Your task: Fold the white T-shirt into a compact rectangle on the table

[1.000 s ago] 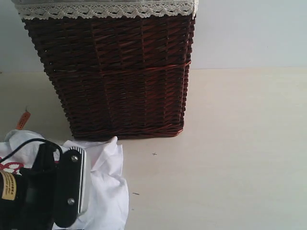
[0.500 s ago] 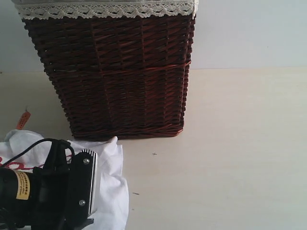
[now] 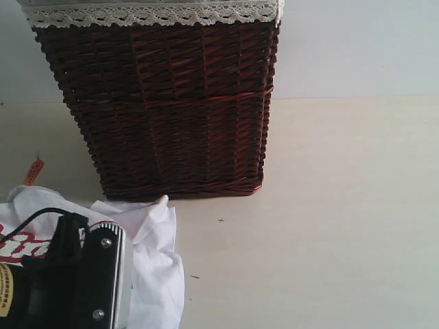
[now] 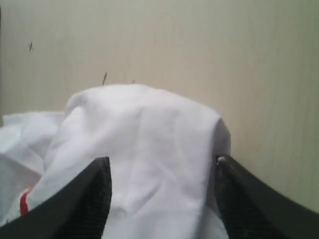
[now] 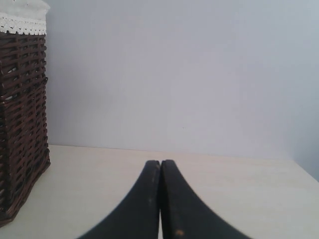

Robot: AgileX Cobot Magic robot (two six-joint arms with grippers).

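The white T-shirt (image 3: 154, 233) lies crumpled at the table's (image 3: 329, 219) front left, in front of the basket. Its red lettered patch (image 3: 27, 245) and orange tag (image 3: 31, 171) show at the far left. My left arm's black wrist (image 3: 82, 288) hangs over the shirt and hides its middle. In the left wrist view my left gripper (image 4: 162, 164) is open, its fingers (image 4: 94, 199) wide apart on either side of a raised hump of the shirt (image 4: 144, 129). My right gripper (image 5: 160, 163) is shut and empty above bare table (image 5: 239, 184), outside the exterior view.
A tall brown wicker basket (image 3: 171, 110) with a white lace-trimmed liner (image 3: 151, 12) stands at the back left, just behind the shirt; its side (image 5: 20, 114) also shows in the right wrist view. A pale wall rises behind the table.
My left arm swung right over the shirt, then came back left. More of the red patch shows now. The shirt's right edge has not shifted.
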